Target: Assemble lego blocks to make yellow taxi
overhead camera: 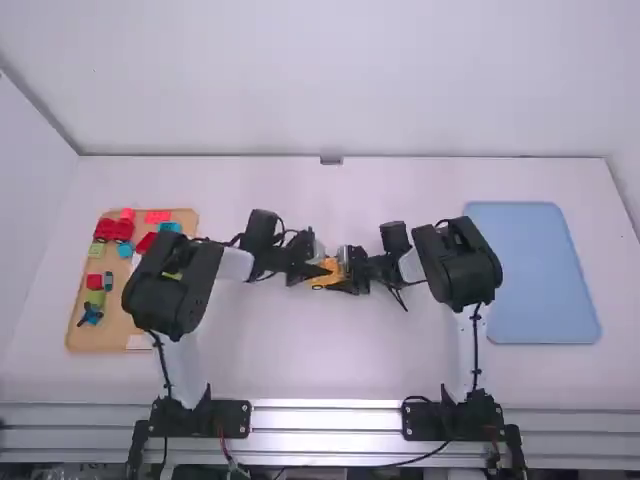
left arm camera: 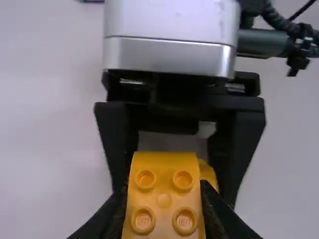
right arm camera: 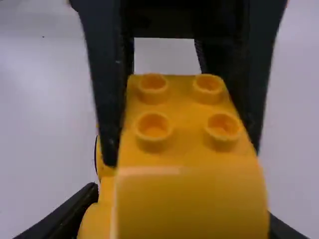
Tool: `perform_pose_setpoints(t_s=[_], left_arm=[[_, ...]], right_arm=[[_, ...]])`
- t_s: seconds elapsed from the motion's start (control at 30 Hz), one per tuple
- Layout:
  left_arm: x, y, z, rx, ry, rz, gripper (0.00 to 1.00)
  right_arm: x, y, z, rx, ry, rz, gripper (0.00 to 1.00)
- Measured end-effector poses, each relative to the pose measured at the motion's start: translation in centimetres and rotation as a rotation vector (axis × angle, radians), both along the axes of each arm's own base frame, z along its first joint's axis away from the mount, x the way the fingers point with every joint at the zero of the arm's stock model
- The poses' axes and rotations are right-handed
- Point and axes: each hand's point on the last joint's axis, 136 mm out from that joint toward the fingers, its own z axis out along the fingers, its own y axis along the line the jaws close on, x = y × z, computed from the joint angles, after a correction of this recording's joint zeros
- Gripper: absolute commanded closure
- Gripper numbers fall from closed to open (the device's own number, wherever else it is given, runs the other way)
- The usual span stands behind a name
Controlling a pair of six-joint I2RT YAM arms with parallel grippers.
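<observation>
Mid-table, the left gripper (overhead camera: 308,270) and the right gripper (overhead camera: 350,270) meet at a yellow block assembly (overhead camera: 325,275). From the left wrist, a studded yellow block (left arm camera: 164,194) sits between the fingers of my left gripper (left arm camera: 163,219), shut on it; the right gripper's dark fingers flank its far part. Seen from the right wrist, the yellow block (right arm camera: 184,119) has studs on top and a raised smooth part nearest. My right gripper (right arm camera: 174,229) is shut on that near part, while the left gripper's fingers stand at both sides of the studded part.
A wooden tray (overhead camera: 135,325) with red, green and blue blocks lies at the left, partly under the left arm. At the right, beyond the right arm, lies a blue tray (overhead camera: 540,275). A wall borders the table's far edge.
</observation>
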Motion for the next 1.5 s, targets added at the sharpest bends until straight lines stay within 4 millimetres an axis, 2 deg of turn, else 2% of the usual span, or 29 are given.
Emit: perform_pose_setpoints(t_s=[0.3,0.53,0.83,1.23,1.5], left_arm=[[-1.1,0.8,-0.4,-0.061,-0.027,0.081,0.93],[-1.2,2.6,-0.8,-0.084,0.058,0.108,0.96],[-1.5,1.7,-0.1,-0.101,0.052,-0.014,0.98],[-2.0,1.7,-0.5,-0.091,0.03,-0.03,0.98],[-1.6,0.5,-0.5,-0.12,-0.03,-0.054,0.98]], right_arm=[[0.2,-0.3,0.0,0.0,0.001,-0.009,0.53],[0.0,0.0,0.0,0.0,0.003,-0.001,0.5],[-0.4,0.6,0.0,0.0,0.0,0.016,0.5],[-0.4,0.6,0.0,0.0,0.001,0.016,0.5],[-0.4,0.5,0.0,-0.002,0.009,0.012,0.5]])
